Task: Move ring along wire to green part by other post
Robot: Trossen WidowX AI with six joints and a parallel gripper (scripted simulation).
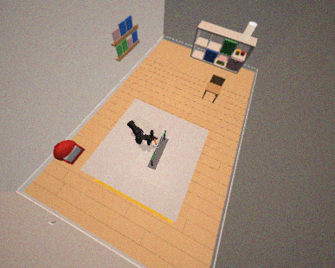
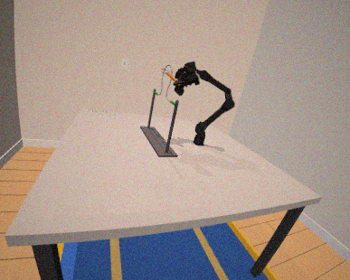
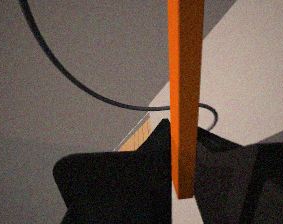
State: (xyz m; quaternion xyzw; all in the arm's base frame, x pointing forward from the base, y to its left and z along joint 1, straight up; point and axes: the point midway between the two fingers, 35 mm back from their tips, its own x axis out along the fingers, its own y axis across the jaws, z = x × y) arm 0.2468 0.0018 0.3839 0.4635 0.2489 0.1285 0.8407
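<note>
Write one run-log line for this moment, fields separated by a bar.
gripper shut on orange handle | ring raised above posts | not yet released

Orange handle (image 3: 184, 95) between dark fingers

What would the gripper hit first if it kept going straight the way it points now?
Probably the wire: the gripper, shut on the orange handle, points toward the wire's dark curve. Beyond it only wall and table show; the wire is clearly visible, but depth is uncertain.
</note>
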